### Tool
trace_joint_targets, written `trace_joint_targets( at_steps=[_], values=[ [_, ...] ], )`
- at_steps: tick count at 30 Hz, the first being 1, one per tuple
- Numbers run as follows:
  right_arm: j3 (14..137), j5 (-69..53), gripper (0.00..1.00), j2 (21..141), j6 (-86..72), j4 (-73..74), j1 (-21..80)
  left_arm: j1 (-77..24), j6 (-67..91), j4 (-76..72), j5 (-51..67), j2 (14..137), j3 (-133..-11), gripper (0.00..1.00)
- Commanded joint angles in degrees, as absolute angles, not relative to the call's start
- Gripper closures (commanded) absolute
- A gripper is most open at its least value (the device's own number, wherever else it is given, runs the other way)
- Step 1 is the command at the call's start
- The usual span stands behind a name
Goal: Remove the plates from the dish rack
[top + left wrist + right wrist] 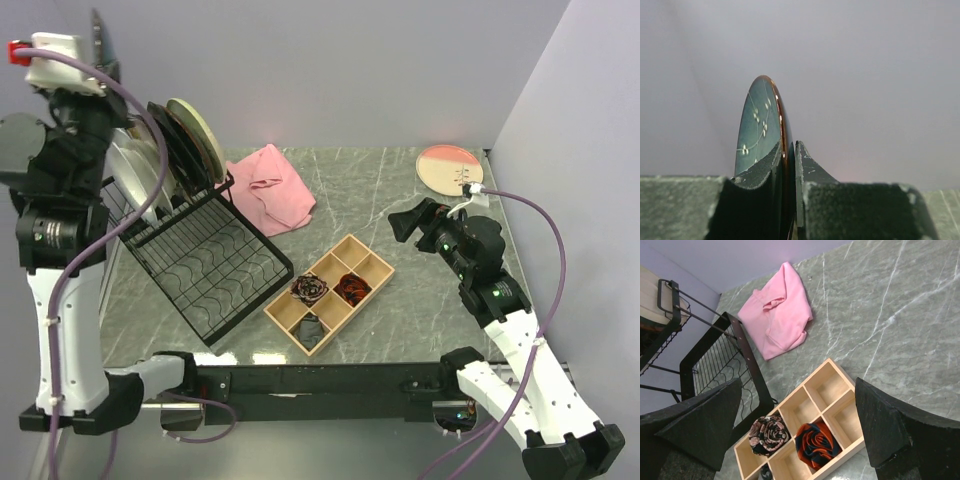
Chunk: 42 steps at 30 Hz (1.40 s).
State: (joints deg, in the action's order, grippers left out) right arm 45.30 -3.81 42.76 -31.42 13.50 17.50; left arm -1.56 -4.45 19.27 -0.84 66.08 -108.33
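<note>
Left fingers (840, 210) pinching teal plate (757, 130) between them, right fingers (700, 420) wide apart

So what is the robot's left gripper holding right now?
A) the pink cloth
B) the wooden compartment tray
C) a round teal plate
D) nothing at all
C: in the left wrist view, the left gripper is clamped on the rim of a round teal plate with small white blossoms, which stands on edge between the fingers.
</note>
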Motion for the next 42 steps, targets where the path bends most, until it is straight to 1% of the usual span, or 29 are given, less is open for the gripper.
trace_joint_targets(
  at_steps=[1,4,5,6,8,9,11,12,14,15,17,18,19,20,21,22,24,26,28,31,32,33,35,39,40,42],
  values=[
    [45.7,-2.6,0.00,42.2,-30.1,11.4,17.9,-10.6,-11.5,6.1,0.2,67.4,-114.0,0.99],
    [45.8,-2.5,0.00,42.5,-30.1,11.5,18.0,-19.0,-18.5,5.9,-6.6,70.0,-113.8,0.99],
    [45.5,-2.5,0.00,42.5,-30.1,11.3,18.0,-21.2,-20.6,3.1,-10.2,70.3,-112.8,0.99],
    [45.5,-2.3,0.00,42.4,-30.1,11.3,17.9,-25.5,-24.7,1.3,-12.3,70.4,-110.2,0.99],
    [45.4,-1.8,0.00,42.1,-30.3,11.2,17.9,-30.2,-29.1,-2.3,-15.2,70.4,-107.9,0.99],
    [45.3,-1.8,0.00,42.1,-30.3,10.7,18.0,-35.1,-33.8,-5.6,-18.8,70.6,-106.1,0.99],
    [45.1,-1.5,0.00,42.0,-30.6,10.5,18.0,-40.1,-41.3,-9.1,-21.3,71.3,-104.0,0.99],
    [45.0,-1.2,0.00,42.1,-30.8,10.5,18.0,-45.3,-43.7,-12.5,-23.4,71.6,-101.5,0.99],
    [45.2,-0.1,0.00,41.9,-32.0,10.7,17.9,-50.3,-50.6,-15.9,-25.4,72.6,-98.4,0.99],
    [45.8,1.0,0.00,42.0,-32.7,11.6,18.0,-55.0,-52.8,-18.1,-26.2,72.9,-94.3,0.99],
    [48.9,3.2,0.00,42.6,-35.5,14.8,17.4,-59.0,-59.5,-26.4,-29.4,73.4,-89.4,0.99],
    [50.0,2.5,0.00,42.8,-36.6,15.1,16.7,-62.1,-60.9,-29.1,-30.5,73.6,-84.9,0.99],
    [51.0,0.9,0.00,43.4,-39.2,15.1,13.9,-63.4,-61.7,-32.7,-31.7,73.7,-83.1,0.99],
    [52.8,-2.6,0.00,44.0,-40.4,14.2,12.2,-65.5,-61.8,-33.4,-32.2,73.7,-81.5,0.99],
    [53.8,-11.6,0.02,44.8,-41.6,13.4,9.6,-66.3,-61.4,-33.5,-32.6,73.6,-78.8,0.99],
    [54.7,-17.3,0.03,46.8,-44.1,12.2,5.0,-67.1,-61.2,-36.0,-33.6,73.5,-77.1,0.99],
    [58.3,-27.2,0.06,49.4,-46.0,10.8,1.4,-69.6,-61.6,-39.8,-34.4,73.0,-71.4,0.99],
    [62.8,-30.7,0.07,53.1,-45.0,11.9,0.5,-71.9,-62.6,-43.1,-36.1,74.2,-68.5,0.99],
    [64.4,-34.5,0.07,55.1,-44.6,12.1,0.4,-72.8,-63.1,-44.8,-37.9,75.9,-66.1,0.99],
    [61.9,-38.9,0.05,55.4,-47.9,7.1,0.4,-74.3,-64.2,-48.7,-38.8,80.3,-63.4,0.99],
    [60.9,-40.6,0.05,55.5,-49.2,2.3,0.4,-74.8,-65.6,-49.8,-39.6,83.0,-63.0,0.99],
    [60.3,-42.0,0.04,55.8,-50.3,1.1,0.5,-75.1,-66.7,-53.2,-40.5,84.4,-62.3,0.99],
    [61.3,-43.8,0.04,57.7,-50.1,2.6,0.6,-75.8,-69.3,-56.4,-40.4,87.5,-61.3,0.99],
    [60.5,-43.2,0.04,58.0,-46.7,3.3,1.1,-76.5,-71.4,-58.8,-40.5,92.5,-62.5,0.99],
    [60.2,-42.5,0.04,58.2,-46.0,3.9,1.2,-76.6,-72.2,-61.4,-40.3,93.2,-62.3,0.99],
    [61.4,-38.7,0.04,59.1,-41.9,9.7,1.9,-77.0,-73.7,-62.4,-39.9,94.6,-62.1,0.99]
  ],
)
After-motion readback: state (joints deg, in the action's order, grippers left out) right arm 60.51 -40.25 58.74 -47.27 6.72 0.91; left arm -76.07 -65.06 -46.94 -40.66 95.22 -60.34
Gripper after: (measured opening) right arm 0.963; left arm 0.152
